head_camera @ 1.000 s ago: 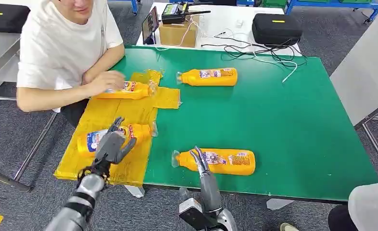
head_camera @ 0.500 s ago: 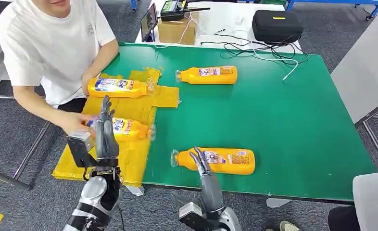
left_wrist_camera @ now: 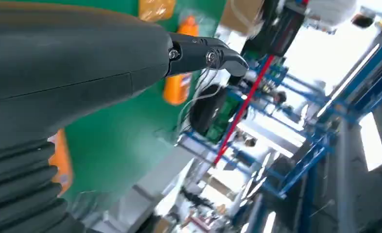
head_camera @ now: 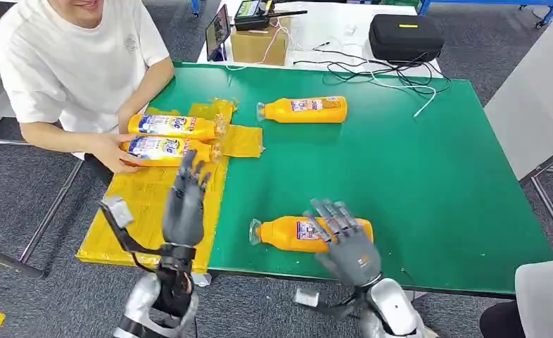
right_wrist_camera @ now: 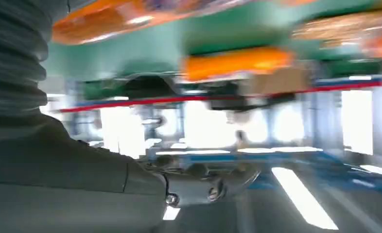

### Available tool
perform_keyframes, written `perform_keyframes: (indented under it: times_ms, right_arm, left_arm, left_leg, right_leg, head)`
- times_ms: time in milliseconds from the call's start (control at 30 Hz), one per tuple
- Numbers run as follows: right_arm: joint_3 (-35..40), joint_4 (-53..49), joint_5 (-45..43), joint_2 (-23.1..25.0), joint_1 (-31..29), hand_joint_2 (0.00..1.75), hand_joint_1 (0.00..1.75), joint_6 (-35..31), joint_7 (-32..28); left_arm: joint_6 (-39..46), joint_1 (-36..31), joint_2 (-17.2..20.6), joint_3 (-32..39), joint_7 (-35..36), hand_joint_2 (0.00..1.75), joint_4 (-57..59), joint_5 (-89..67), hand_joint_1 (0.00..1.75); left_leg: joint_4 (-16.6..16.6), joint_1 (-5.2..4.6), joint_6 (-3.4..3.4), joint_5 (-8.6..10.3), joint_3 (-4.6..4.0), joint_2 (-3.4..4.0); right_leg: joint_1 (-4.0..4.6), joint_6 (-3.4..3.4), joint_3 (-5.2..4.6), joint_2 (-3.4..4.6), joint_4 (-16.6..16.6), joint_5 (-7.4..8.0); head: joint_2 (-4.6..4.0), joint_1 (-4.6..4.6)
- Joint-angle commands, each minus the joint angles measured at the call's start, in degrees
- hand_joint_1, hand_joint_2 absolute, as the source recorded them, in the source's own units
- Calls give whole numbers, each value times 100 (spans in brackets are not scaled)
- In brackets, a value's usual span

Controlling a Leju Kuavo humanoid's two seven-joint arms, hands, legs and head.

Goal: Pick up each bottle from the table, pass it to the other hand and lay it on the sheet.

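Four orange bottles lay on their sides at this moment. Two were on the yellow sheet (head_camera: 147,211) at the desk's (head_camera: 428,183) left edge, side by side and touching or nearly so: the far sheet bottle (head_camera: 172,125) and the near sheet bottle (head_camera: 164,148), on which a person's hand (head_camera: 115,151) rested. A third, the near-edge bottle (head_camera: 309,233), lay on bare green close to the desk's front edge, cap toward the sheet. The fourth, the far bottle (head_camera: 303,110), lay toward the back edge, beside the sheet's far corner.

The right robot hand (head_camera: 344,236) hovered over the near-edge bottle with fingers spread, holding nothing; whether it touched the bottle could not be told. The left robot hand (head_camera: 184,204) stood raised over the sheet's inner edge, fingers extended and apart, also empty.

As a judgement, the risk lay in the coming grasp: the bottle was round and lay near the front edge, so a push from spread fingers could roll it off the desk. The person's hand on the sheet could also be struck by the left arm during a handover.

Labels were blue and white on the sheet bottles, and multicoloured on the others; the large "Tide" on the sheet bottles could be read, but the finer lettering was too small to read.
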Motion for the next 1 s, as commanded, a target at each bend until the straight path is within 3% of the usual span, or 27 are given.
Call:
perform_keyframes:
  times_ms: [33, 233, 300, 533, 900, 1000]
  right_arm:
    - [1224, 2703, -506, -1125, -2032, 175, 0, 293, 1241]
    - [1647, 3338, -885, -650, -2560, 175, 0, 839, 1357]
    - [1866, 3556, -1106, -507, -2662, 175, 0, 1327, 1417]
    - [2241, 3825, -1342, -463, -2832, 175, 0, 2184, 1628]
    - [2442, 3717, -1646, -407, -2726, 175, 0, 2236, 1563]
    - [2632, 3300, -1670, -451, -2606, 175, 0, 1825, 1476]
  left_arm:
    - [391, 230, 379, -1041, -609, 175, 997, -324, 0]
    - [563, 224, 408, -1041, -563, 175, 877, -580, 0]
    - [621, 188, 388, -1079, -536, 175, 930, -674, 0]
    - [758, 159, 411, -1093, -496, 175, 916, -916, 0]
    - [743, 176, 401, -1081, -479, 175, 889, -1028, 0]
    - [766, 195, 416, -1103, -532, 175, 793, -1144, 0]
  left_leg:
    - [-8, -1, 0, -2, 17, 28]
    - [-9, -2, -6, 3, 29, 56]
    - [-7, -2, 0, 7, 27, 42]
    - [-11, 9, 1, 7, 45, 38]
    - [-5, 2, 6, 10, 18, 33]
    - [-3, 4, 5, 9, 17, 34]
  right_leg:
    - [-1, -1, 15, 25, -12, 7]
    - [-2, 3, 14, 42, -11, 23]
    - [-2, 7, 15, 36, -8, 18]
    - [9, 6, 34, 28, -15, 14]
    - [2, 9, 13, 26, -5, 14]
    - [5, 8, 11, 27, -4, 15]
  head:
    - [0, 4]
    - [0, 2]
    - [0, 2]
    - [2, 2]
    - [0, 2]
    - [0, 2]
